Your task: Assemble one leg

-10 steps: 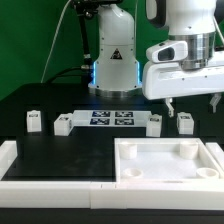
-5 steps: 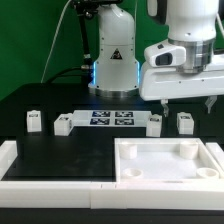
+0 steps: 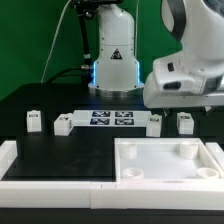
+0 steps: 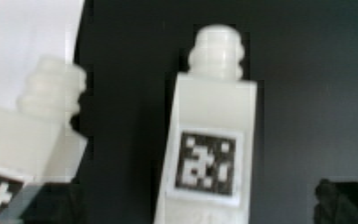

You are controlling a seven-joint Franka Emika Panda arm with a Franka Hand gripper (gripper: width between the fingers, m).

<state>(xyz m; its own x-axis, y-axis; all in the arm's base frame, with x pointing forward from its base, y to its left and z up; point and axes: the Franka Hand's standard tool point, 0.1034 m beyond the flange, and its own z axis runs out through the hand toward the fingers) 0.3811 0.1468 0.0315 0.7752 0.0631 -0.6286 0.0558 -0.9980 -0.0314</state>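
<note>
Four small white legs stand in a row on the black table: two at the exterior view's left [image 3: 34,120] [image 3: 62,124] and two at its right [image 3: 153,123] [image 3: 185,122]. The arm's white hand [image 3: 186,82] hangs above the right pair, and its fingertips just show in that view. In the wrist view my gripper [image 4: 201,206] is open, its dark fingers [image 4: 350,200] at the frame's edges. A tagged leg [image 4: 211,130] lies between them, untouched. A second leg [image 4: 28,135] lies beside it.
The marker board [image 3: 110,118] lies between the inner legs. A large white square panel [image 3: 166,172] with corner holes sits at the front right. A white raised border [image 3: 12,160] runs along the front left edge. The robot base [image 3: 113,60] stands behind.
The arm's hand has tilted at the exterior view's right, and now looks larger and covers more of that side. The legs and panel have not moved.
</note>
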